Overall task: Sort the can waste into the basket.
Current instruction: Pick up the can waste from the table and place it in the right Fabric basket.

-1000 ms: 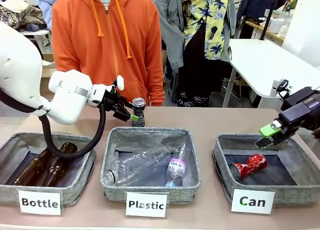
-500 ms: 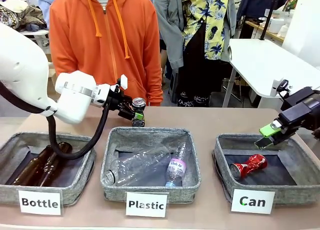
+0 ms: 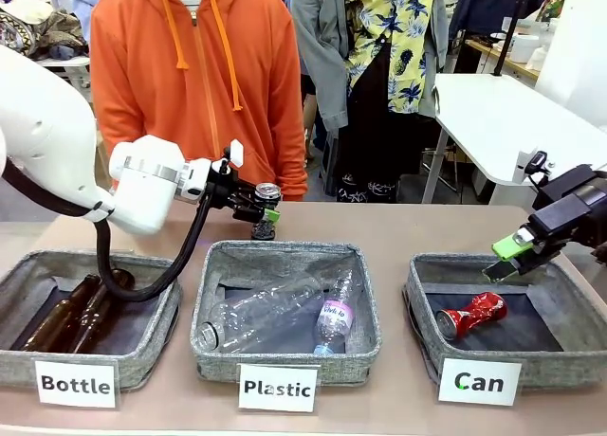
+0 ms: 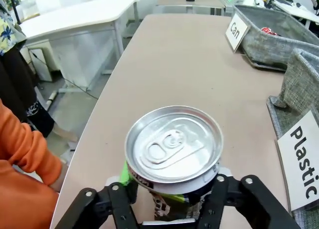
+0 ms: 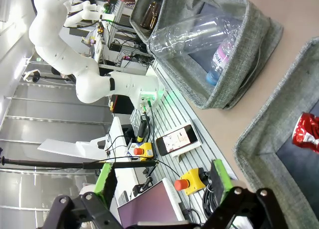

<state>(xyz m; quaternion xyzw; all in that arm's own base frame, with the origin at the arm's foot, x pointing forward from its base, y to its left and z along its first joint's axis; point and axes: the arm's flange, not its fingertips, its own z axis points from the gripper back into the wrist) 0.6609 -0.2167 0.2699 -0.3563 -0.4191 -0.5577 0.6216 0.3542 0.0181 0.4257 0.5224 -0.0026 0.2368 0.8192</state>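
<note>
Closing around the black can (image 3: 265, 211) with its shiny silver top, the left gripper (image 3: 260, 210) is just above the bench (image 3: 427, 229), behind the Plastic basket (image 3: 285, 308). Right gripper (image 3: 507, 258) hangs open over the grey fabric Can basket (image 3: 432, 308), where the crumpled red can (image 3: 471, 315) lies.

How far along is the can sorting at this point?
Done: the red can lies in the Can basket. In hand: the left gripper is closing its jaws on the black can behind the Plastic basket. Left: carrying it across and dropping it in. The right gripper hangs open.
</note>
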